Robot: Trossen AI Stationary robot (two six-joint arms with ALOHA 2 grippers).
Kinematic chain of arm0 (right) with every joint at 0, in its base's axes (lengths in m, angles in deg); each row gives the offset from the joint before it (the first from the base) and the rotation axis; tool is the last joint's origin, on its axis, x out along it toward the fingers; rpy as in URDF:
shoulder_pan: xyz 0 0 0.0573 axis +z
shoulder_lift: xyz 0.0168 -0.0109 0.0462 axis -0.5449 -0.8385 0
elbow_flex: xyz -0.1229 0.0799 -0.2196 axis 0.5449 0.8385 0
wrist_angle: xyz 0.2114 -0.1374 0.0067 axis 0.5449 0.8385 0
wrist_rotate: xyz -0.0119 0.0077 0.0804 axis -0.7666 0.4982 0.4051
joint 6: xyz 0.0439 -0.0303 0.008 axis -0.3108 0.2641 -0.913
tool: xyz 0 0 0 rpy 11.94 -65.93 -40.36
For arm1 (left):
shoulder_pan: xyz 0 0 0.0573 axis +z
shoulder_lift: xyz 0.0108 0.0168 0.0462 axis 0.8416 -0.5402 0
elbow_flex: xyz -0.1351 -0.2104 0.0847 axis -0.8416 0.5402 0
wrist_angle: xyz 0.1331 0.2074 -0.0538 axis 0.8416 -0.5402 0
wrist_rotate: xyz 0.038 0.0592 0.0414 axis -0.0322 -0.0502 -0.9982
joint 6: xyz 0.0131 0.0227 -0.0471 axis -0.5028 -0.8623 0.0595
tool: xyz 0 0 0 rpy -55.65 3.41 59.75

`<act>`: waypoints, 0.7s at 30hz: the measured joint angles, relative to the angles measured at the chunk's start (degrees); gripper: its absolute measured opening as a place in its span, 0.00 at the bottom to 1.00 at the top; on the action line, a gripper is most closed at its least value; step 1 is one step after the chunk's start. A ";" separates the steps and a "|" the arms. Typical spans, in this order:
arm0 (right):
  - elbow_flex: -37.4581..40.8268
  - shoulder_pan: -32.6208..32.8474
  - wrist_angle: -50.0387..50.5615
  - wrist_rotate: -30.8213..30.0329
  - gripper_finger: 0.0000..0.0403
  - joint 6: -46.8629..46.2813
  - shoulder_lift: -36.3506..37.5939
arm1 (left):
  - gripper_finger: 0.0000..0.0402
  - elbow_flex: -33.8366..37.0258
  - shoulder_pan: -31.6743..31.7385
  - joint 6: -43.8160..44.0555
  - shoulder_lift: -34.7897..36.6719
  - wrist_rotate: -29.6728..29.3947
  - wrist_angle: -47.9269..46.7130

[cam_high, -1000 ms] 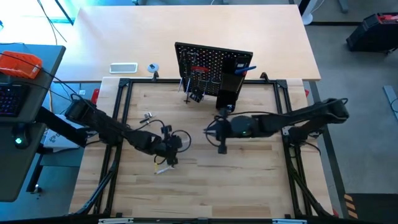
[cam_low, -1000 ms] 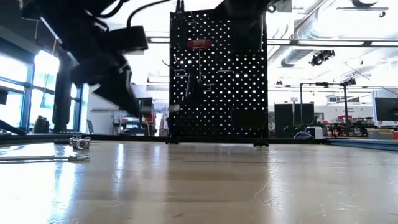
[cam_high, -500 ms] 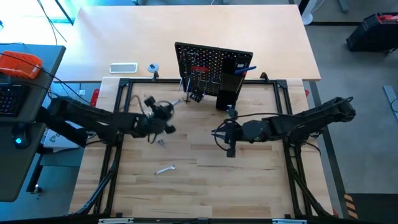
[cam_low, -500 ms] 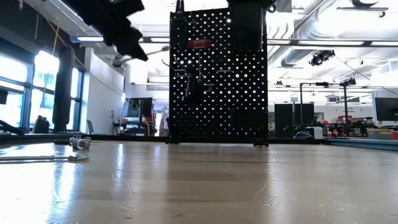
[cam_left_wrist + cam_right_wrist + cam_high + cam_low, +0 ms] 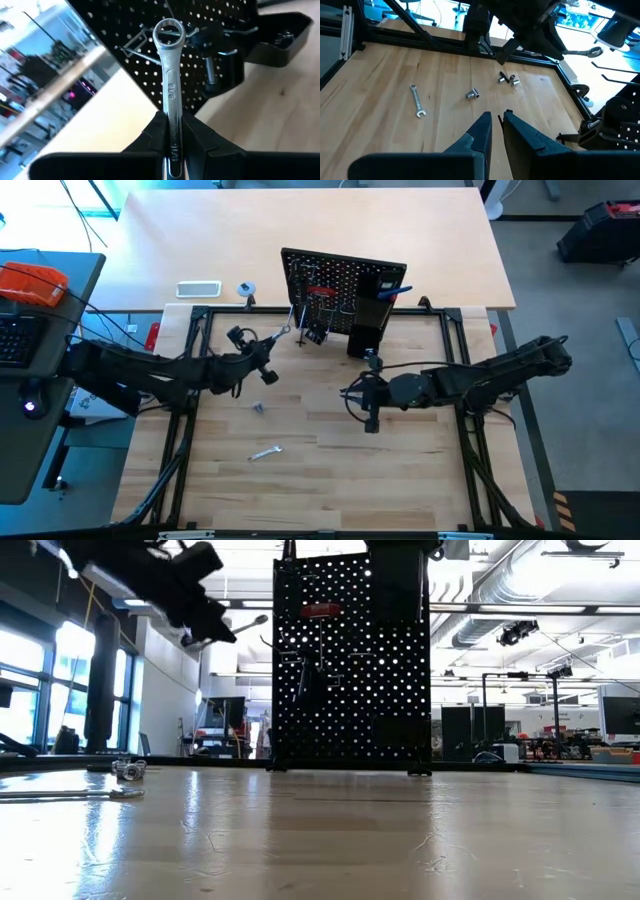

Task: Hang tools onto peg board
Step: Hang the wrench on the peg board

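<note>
The black peg board (image 5: 345, 275) stands upright at the table's far edge, with a red-handled tool (image 5: 320, 290) and a blue-handled one (image 5: 396, 290) hanging on it. My left gripper (image 5: 268, 348) hovers just left of the board and is shut on a silver wrench (image 5: 171, 85). The wrench's ring end (image 5: 256, 622) points at the board. My right gripper (image 5: 350, 394) hangs above the table's middle, its fingers (image 5: 482, 125) nearly together with nothing between them. A second wrench (image 5: 265, 451) lies flat on the wood. My left gripper pinches the wrench's shaft (image 5: 173, 131) between its two fingers, at the end away from the ring. The fingers run along the wrench, nearly level, coming from the table's left. The wrench sticks straight out ahead of them, lifted clear, with its ring end (image 5: 169, 34) before the board's hooks.
A small metal piece (image 5: 258, 407) lies on the table under the left arm, and another (image 5: 509, 79) shows in the right wrist view. A tall black box holder (image 5: 365, 330) is fixed to the board's front. A black frame rail (image 5: 200, 315) borders the table.
My left gripper has risen from low over the table's middle left and swung toward the far edge and the peg board, carrying the wrench. It has tipped from pointing steeply down to nearly level. My right gripper has shifted slightly toward the table's right edge.
</note>
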 joint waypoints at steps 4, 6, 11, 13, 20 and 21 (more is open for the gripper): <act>-0.02 0.00 1.29 0.00 0.10 -0.46 0.00 | 0.06 6.10 -0.15 -5.61 0.33 0.27 14.96; -0.02 0.00 1.38 0.00 0.10 -0.48 0.00 | 0.06 7.85 0.43 -6.78 0.32 0.35 17.11; -0.02 -0.17 1.32 -0.02 0.10 -0.47 0.00 | 0.06 9.40 1.64 -6.65 0.30 2.96 18.83; -0.02 -0.15 1.21 -0.57 0.10 -0.13 0.00 | 0.06 9.99 2.03 -6.37 0.28 3.00 18.85; -0.02 -0.15 0.74 -1.03 0.10 -0.07 0.00 | 0.06 10.01 3.41 -6.58 0.28 5.35 19.79; -0.02 -0.15 0.62 -1.03 0.10 -0.07 0.00 | 0.06 10.01 3.79 -6.90 0.28 5.75 20.00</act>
